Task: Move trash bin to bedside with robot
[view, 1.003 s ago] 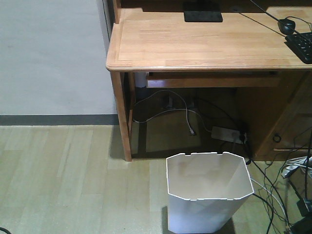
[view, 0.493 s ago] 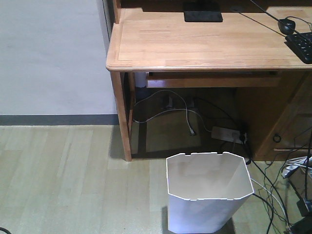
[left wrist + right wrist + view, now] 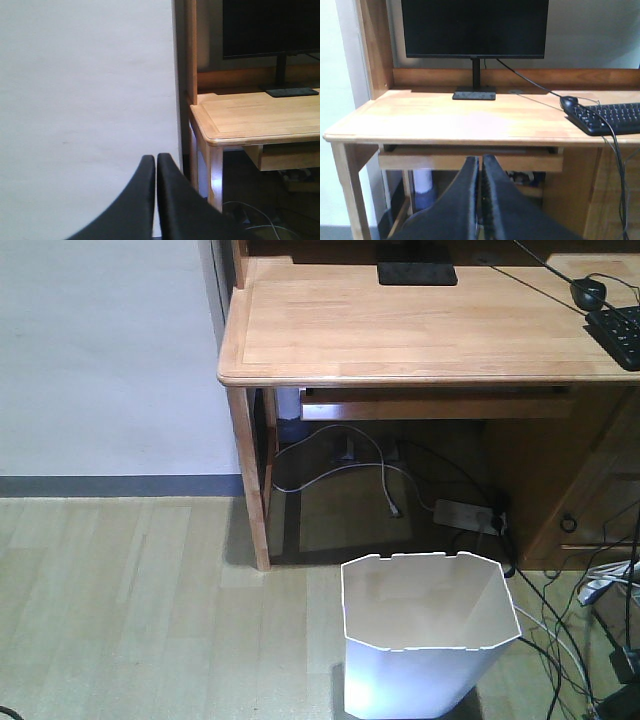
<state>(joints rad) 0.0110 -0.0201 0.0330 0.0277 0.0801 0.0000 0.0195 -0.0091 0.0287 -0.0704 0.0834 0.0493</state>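
Observation:
The white trash bin [image 3: 425, 635] stands on the wood floor in front of the wooden desk [image 3: 400, 330], at the bottom of the front view, with nothing visible inside it. Neither gripper shows in that view. In the left wrist view my left gripper [image 3: 155, 159] is shut with nothing between its black fingers, facing a white wall beside the desk's left corner. In the right wrist view my right gripper [image 3: 480, 160] is shut and empty too, pointing at the desk's front edge. The bedside is out of view, and the bin does not show in either wrist view.
A monitor [image 3: 475, 27], keyboard [image 3: 610, 117] and mouse [image 3: 569, 101] sit on the desk. Cables and a power strip [image 3: 465, 515] lie under it, with more cables [image 3: 600, 640] on the floor to the bin's right. The wall [image 3: 100, 360] with a dark baseboard is at left.

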